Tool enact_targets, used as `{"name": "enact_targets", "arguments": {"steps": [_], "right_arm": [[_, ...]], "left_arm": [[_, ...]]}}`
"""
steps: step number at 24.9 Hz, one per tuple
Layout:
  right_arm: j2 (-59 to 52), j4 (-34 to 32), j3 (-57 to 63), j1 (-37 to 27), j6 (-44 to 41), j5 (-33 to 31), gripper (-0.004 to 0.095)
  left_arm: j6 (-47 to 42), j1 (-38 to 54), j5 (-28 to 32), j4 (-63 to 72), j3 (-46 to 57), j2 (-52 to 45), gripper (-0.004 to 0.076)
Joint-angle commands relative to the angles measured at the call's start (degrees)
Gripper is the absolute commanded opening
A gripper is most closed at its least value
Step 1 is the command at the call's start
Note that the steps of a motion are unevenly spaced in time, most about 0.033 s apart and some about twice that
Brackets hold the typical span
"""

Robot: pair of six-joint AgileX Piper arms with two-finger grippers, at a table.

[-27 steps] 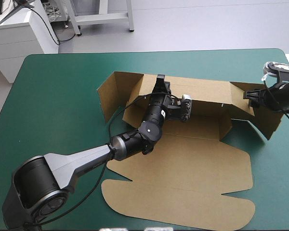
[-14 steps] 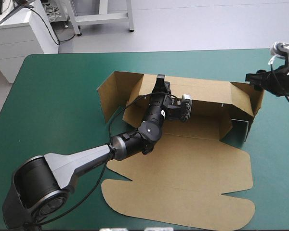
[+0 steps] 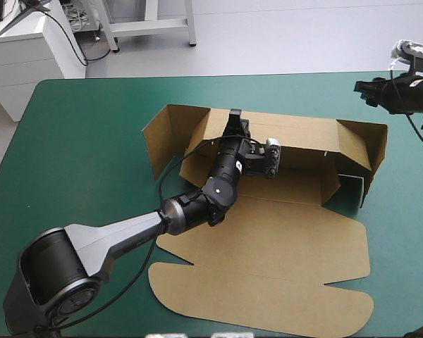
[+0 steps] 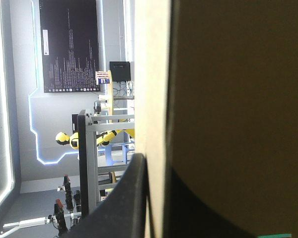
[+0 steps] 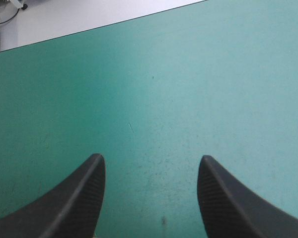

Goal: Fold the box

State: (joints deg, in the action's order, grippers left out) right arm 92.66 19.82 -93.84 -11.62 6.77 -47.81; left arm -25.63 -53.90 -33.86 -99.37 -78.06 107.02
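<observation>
The brown box lies mid-table with its lid panel flat toward the front. Its back wall is raised. My left gripper is shut on that wall's top edge near its left end. In the left wrist view the board's pale edge runs between the black fingers. The right side wall stands upright and the left flap angles outward. My right gripper hangs open above the table's far right corner, apart from the box. Only teal-green cover shows between its fingers.
The teal-green cover shows bare to the left of the box. The flat lid's scalloped edge reaches close to the table's front edge. My left arm crosses the table from the front left to the back wall.
My right gripper left the box's right flap and drew back, up toward the far right corner. That flap swung from lying outward to standing upright. The left gripper kept its hold.
</observation>
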Motion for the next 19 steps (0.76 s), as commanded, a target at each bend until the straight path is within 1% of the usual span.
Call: {"name": "enact_targets", "arguments": {"steps": [1, 6, 9, 12, 19], "right_arm": [[0.9, 1.2, -3.9, -0.2, 0.8, 3.1, 0.0509], [5.1, 0.8, -4.9, -0.2, 1.5, -0.7, 0.0509], [5.4, 0.8, -4.9, -0.2, 2.3, -2.7, 0.0509], [5.2, 0.8, -4.9, -0.2, 4.7, -6.7, 0.0509], [5.2, 0.8, -4.9, -0.2, 5.6, -12.1, 0.0509]], "left_arm": [[-0.8, -0.3, 0.8, 1.7, -0.8, -1.5, -0.0008], [-0.8, -0.3, 0.8, 1.7, -0.8, -1.5, -0.0008], [-0.8, -0.3, 0.8, 1.7, -0.8, -1.5, -0.0008], [-0.8, -0.3, 0.7, 1.7, -0.8, -1.5, -0.0008], [-0.8, -0.3, 0.2, 1.7, -0.8, -1.5, -0.0008]]}}
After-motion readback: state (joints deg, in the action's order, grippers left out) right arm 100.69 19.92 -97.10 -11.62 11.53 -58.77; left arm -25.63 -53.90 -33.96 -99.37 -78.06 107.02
